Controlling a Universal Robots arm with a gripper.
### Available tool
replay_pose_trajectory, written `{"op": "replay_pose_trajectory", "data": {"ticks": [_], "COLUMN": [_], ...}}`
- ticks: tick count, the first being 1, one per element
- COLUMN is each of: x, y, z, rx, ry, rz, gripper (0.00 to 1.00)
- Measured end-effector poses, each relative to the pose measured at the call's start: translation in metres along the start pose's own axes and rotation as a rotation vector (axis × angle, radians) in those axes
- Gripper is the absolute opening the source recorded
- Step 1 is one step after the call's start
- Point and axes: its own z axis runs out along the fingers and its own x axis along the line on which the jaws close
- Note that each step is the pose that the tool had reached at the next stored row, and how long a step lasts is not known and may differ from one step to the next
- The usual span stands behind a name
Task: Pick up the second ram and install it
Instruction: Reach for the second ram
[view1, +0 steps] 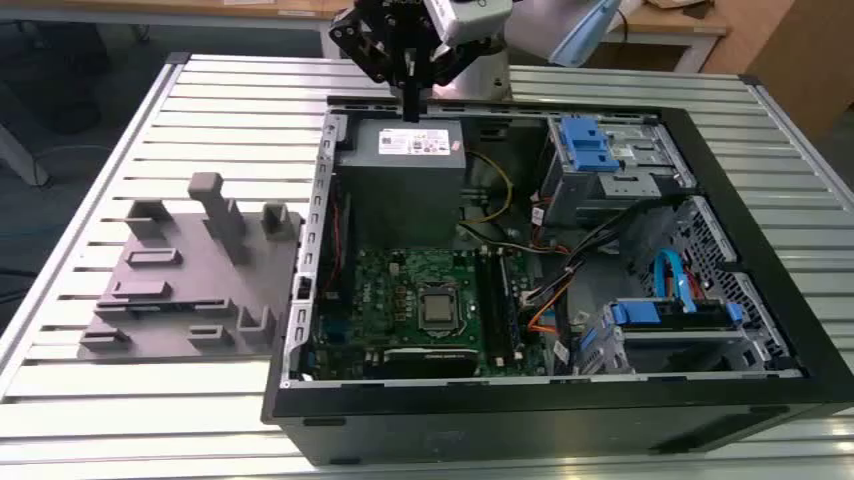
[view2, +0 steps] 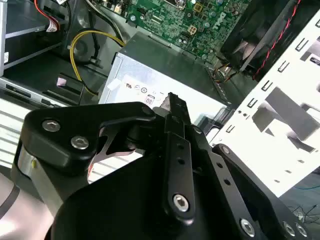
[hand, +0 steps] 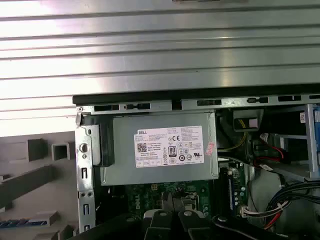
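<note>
Jaws of the gripper (view1: 411, 105) are drawn together, closed on themselves as far as you can judge. You will find the gripper at the upper centre of the exterior view, hanging high over the power supply (view1: 400, 190) of the open computer case (view1: 534, 418).

Locate the second ram (hand: 27, 221). It is judged to be the blue strip with pale patches in the first wrist view, resting on the grey fixture (view1: 174, 275) outside the case. From the jaws it lies toward the exterior view's left, beyond the case's side wall and well apart. Its long axis runs roughly square to that wall.

Count: one arm, one gripper, one ram on the fixture, one fixture, one case, one power supply.
</note>
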Motion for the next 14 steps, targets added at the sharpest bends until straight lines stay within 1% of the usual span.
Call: {"op": "replay_pose_trajectory", "data": {"ticks": [2, 4, 14], "x": [0.0003, 0.0040, 0.0483], "y": [0.0000, -0.0003, -0.0037], "z": [0.0000, -0.0002, -0.0009], "rx": [0.0001, 0.0002, 0.0001], "ry": [0.0000, 0.0000, -0.0004], "rz": [0.000, 0.000, 0.000], "gripper": [0.07, 0.07, 0.07]}}
